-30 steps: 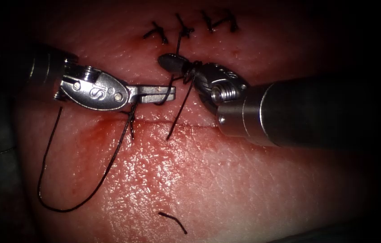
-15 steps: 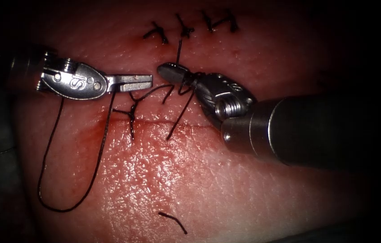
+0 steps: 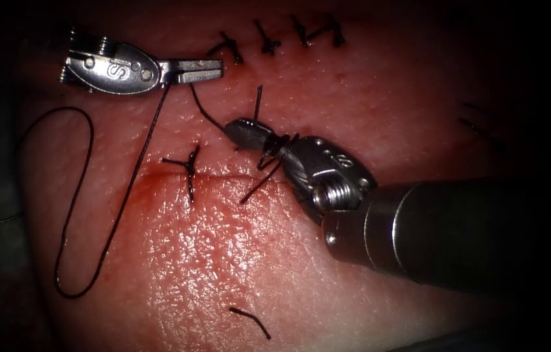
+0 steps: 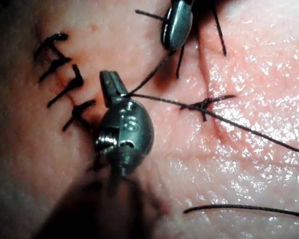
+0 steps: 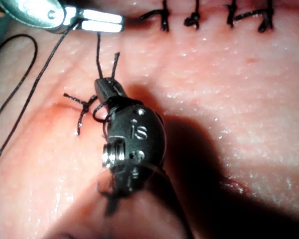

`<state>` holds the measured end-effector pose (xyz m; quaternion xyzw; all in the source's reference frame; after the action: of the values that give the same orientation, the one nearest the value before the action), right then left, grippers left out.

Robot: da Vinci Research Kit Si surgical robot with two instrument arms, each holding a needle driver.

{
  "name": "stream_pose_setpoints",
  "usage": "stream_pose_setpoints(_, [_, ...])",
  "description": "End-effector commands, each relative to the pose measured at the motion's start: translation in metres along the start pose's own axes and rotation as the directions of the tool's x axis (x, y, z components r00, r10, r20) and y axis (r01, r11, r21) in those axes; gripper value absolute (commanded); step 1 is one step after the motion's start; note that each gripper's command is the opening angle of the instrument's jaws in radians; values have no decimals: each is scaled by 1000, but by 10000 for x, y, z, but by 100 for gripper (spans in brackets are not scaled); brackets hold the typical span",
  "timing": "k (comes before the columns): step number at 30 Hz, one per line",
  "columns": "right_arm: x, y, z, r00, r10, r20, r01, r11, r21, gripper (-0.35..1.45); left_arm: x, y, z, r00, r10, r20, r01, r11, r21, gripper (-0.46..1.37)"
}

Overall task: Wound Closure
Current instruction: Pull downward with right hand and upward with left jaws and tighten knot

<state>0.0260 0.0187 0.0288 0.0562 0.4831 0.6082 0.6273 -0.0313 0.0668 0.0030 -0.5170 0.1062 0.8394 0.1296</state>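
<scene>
Two tools work over the tissue (image 3: 301, 274). The left tool (image 3: 197, 68) is a bright steel spoon-shaped wrist ending in two flat narrow jaws, pressed together on the thread (image 3: 129, 182) at their base. From that pinch one dark strand drops away below the jaws and sweeps into a long loop on the tissue to their left; a second, short strand runs from the jaws down to the right tool (image 3: 240, 130).

The right tool's jaws are dark, rounded and pressed together, with thread wound in several turns around them just behind the tip; a short stiff end of thread stands up from the tip, and it is not clear whether the jaws pinch it. Its ribbed steel wrist and thick grey shaft cover the tissue to its right. No needle can be made out.

Just left of the right tool's tip sits one knotted stitch (image 3: 189, 166) across the cut (image 3: 223, 177), a thin horizontal line edged with red fluid (image 3: 152, 189). Beyond the left tool's tip lies a row of four finished stitches (image 3: 275, 40), black and bristly. Well below both tools lies one cut end of thread (image 3: 249, 321). The tissue is pale pink, pebbled and wetly glistening.
</scene>
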Motion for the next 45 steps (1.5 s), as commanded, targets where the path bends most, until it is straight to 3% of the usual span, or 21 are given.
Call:
stream_pose_setpoints(1, [-3, 0, 0, 1000, -3, -2, 3, 1000, 0, -35, -3, -3, 4, 1000, 4, 2, -4, 1000, -3, -35])
stream_pose_setpoints(9, [-13, -3, -6, 1000, -14, 3, 14, 1000, 3, -35, -20, -35, 30, 997, 70, 12, -71, 997, 8, -35])
stream_pose_setpoints(20, [-19, -3, -24, 1000, -24, 4, 24, 1000, -8, -35, -17, -82, 39, 983, 178, 35, -179, 983, 29, -35])
stream_pose_setpoints(32, [-55, -30, -59, 998, -63, -2, 63, 998, -22, -35, -20, -126, 47, 976, 211, 52, -213, 976, 42, -35])
stream_pose_setpoints(38, [-69, -37, -63, 997, -76, -5, 76, 997, -23, -35, -17, -148, 50, 975, 218, 49, -222, 972, 73, -35])
stream_pose_setpoints(45, [-91, -37, -62, 995, -99, 0, 99, 995, -25, -35, -7, -192, 55, 967, 248, 52, -252, 963, 96, -35])
